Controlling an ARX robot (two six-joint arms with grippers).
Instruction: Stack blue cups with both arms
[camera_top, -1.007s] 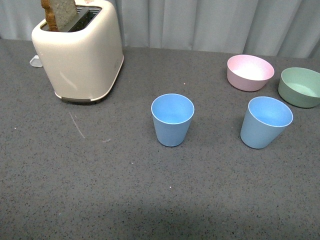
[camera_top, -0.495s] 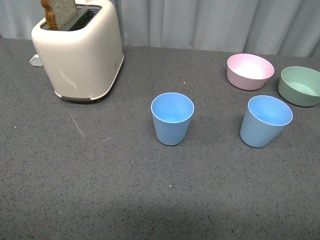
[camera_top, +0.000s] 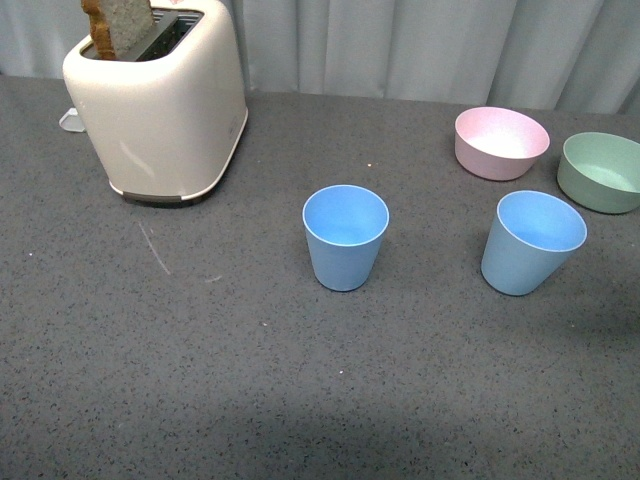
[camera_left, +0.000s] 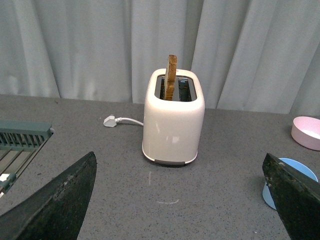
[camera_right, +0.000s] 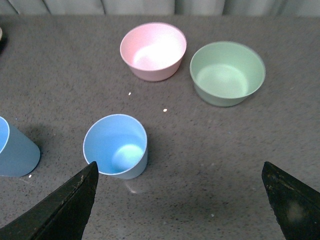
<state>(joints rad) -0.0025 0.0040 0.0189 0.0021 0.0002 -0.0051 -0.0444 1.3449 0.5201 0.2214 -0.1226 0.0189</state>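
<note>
Standing upright and well apart, the middle blue cup (camera_top: 345, 238) and the right blue cup (camera_top: 532, 243) suit one arm each: your left gripper (camera_left: 178, 165) faces the toaster (camera_left: 173, 122), your right gripper (camera_right: 180, 170) is approaching its cup; both claws gape wide, empty.

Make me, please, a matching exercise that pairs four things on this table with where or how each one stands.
Things:
1. toaster
2. pink bowl
3. green bowl
4. centre blue cup

Places or states:
A. furthest right in the front view
B. holds a slice of bread in one slot
C. upright and empty, mid-table
D. behind the right blue cup, beside another bowl

Pairs: 1-B, 2-D, 3-A, 4-C
</note>
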